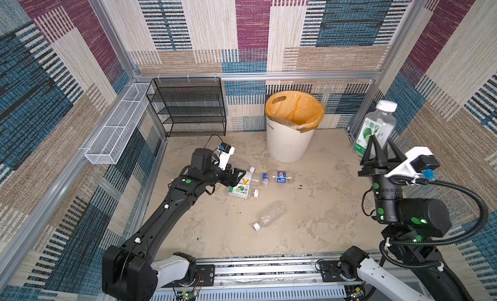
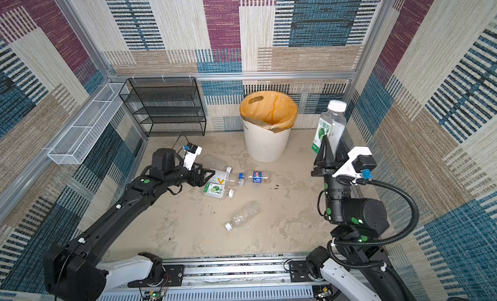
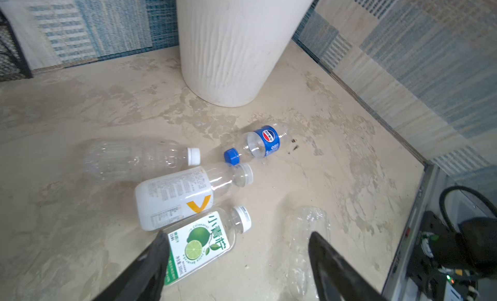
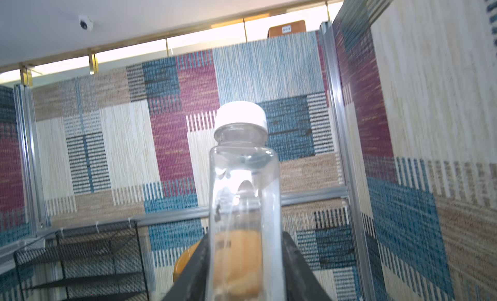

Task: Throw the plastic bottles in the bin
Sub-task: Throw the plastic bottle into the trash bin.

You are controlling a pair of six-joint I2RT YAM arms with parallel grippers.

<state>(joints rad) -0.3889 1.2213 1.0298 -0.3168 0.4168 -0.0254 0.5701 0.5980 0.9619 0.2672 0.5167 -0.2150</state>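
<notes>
Left wrist view has the left gripper (image 3: 237, 233) well above the floor with its jaws apart. One finger overlaps the lime bottle (image 3: 199, 243), but nothing is clamped. The white-label bottle (image 3: 174, 197) lies against the lime bottle, with the clear bottle (image 3: 134, 159) just beyond it. The Pepsi bottle (image 3: 262, 141) lies further right, its blue cap just beside the white-label bottle's neck. The crushed bottle (image 1: 269, 216) lies on its own, nearer the robot's base. That makes five bottles down on the floor. The bin (image 1: 289, 146) stands upright by the back wall, and no bottle shows in the part of its orange liner that both top views see. The right gripper (image 1: 381, 139) is clamped on the lower body of the held bottle (image 1: 379, 122). This sixth bottle is upright with its cap up, raised high and off to the right of the bin, not over its mouth. By this showing nothing can be counted as binned. One bottle is on its way, one looks about to be picked, and four more wait.
</notes>
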